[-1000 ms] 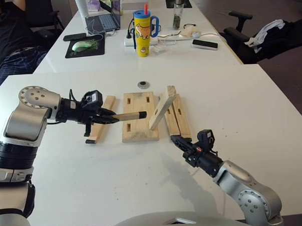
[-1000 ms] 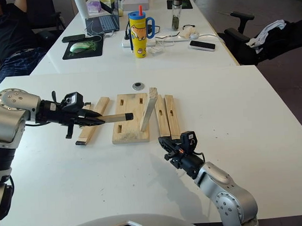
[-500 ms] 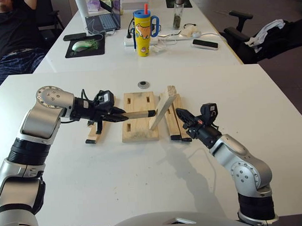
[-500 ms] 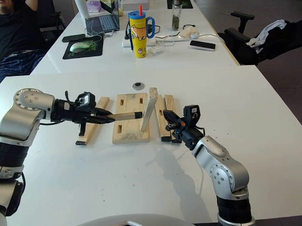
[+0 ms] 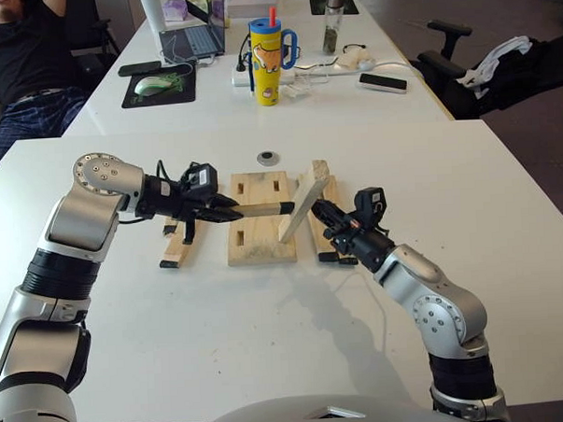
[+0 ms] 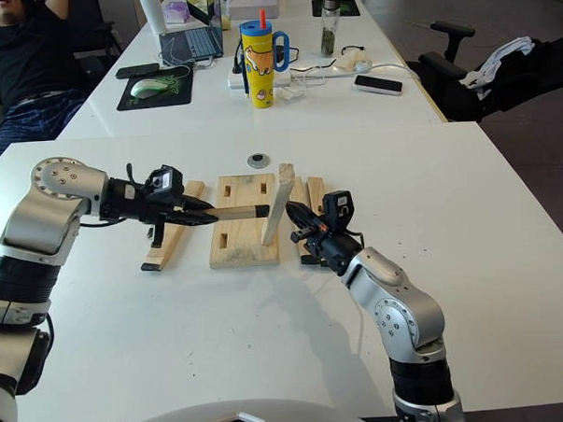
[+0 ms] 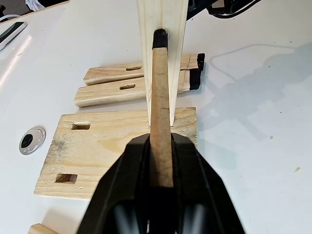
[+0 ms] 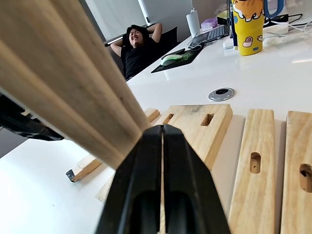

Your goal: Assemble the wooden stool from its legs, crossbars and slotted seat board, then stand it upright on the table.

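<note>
While my left fingers (image 7: 117,185) clench the thin black-tipped wooden crossbar (image 7: 161,107) against the tilted pale wooden leg (image 5: 304,202), my right fingers (image 8: 141,195) are closed.

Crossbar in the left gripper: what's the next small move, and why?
Probably press the crossbar into the tilted leg: the left gripper holds it level over the seat board, its dark tip meets the leg's face, not visibly seated, and the right gripper sits at the leg's far side.

Office: laptop (image 5: 192,35), swivel chairs (image 5: 448,59), white tables (image 5: 506,220).
</note>
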Controlling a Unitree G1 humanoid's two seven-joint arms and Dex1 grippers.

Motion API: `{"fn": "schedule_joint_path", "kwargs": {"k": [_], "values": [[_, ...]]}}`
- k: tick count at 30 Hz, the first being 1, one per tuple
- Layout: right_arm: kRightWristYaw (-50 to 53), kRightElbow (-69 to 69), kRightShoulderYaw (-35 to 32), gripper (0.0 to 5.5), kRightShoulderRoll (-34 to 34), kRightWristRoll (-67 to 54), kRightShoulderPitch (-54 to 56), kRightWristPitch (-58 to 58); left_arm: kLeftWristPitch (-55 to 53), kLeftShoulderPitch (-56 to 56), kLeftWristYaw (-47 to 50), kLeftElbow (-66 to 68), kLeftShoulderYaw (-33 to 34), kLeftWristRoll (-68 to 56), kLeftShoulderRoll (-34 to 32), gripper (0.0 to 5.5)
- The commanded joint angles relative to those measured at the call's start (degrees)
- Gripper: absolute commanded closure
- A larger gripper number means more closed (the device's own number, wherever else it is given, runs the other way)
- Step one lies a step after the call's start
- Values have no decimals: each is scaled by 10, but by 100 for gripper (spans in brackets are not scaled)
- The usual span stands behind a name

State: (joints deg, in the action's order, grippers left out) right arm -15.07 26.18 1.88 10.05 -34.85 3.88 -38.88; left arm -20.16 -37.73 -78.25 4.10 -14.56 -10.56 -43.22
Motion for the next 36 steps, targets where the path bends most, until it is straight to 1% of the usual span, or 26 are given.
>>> {"fn": "schedule_joint_path", "kwargs": {"k": [1,8,12,16,19,23,29,36], "values": [[-2,-4,2,550,-2,4,17,3,20,-13,-26,4,-24,14,-2,509],[-2,-4,9,550,-9,10,36,1,38,-34,-31,27,-42,35,6,509],[39,6,25,550,-36,13,36,-20,7,-37,-25,-8,-43,27,10,509],[88,-4,55,550,-78,36,26,-28,-40,-13,-5,-67,-36,20,5,509],[108,-7,67,550,-94,53,20,-24,-66,3,18,-95,-31,22,3,509],[110,-22,59,550,-96,66,19,-14,-72,11,40,-92,-28,28,7,509],[103,-35,42,550,-91,73,24,-7,-31,4,48,-54,-33,45,13,509],[94,-33,31,550,-91,70,27,-3,-23,2,49,-46,-27,39,14,509]]}}
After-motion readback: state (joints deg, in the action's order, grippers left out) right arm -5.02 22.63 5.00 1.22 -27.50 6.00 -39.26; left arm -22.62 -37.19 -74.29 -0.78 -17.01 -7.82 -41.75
